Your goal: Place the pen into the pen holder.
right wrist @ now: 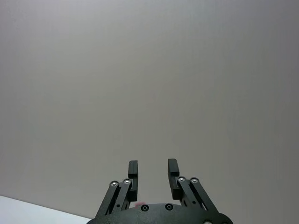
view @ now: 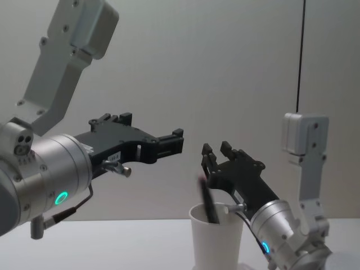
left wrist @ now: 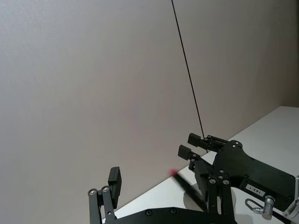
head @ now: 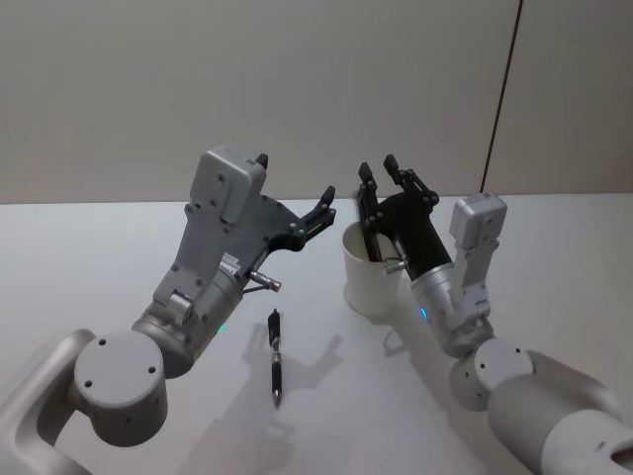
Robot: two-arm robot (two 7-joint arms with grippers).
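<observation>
The pen holder [head: 368,282], a white paper cup, stands on the table right of centre. A dark pen [view: 208,203] with a reddish top end leans inside it, its top above the rim. My right gripper [head: 380,168] is raised just over and behind the cup, pointing up, open with nothing between its fingers. A second black pen [head: 276,354] lies flat on the table left of the cup. My left gripper [head: 295,176] hangs open and empty above the table, left of the cup and higher than the lying pen.
The white table [head: 89,257] runs back to a plain wall. A thin dark seam [head: 502,94] runs down the wall at the right. Both forearms reach in from the front corners on either side of the cup and the lying pen.
</observation>
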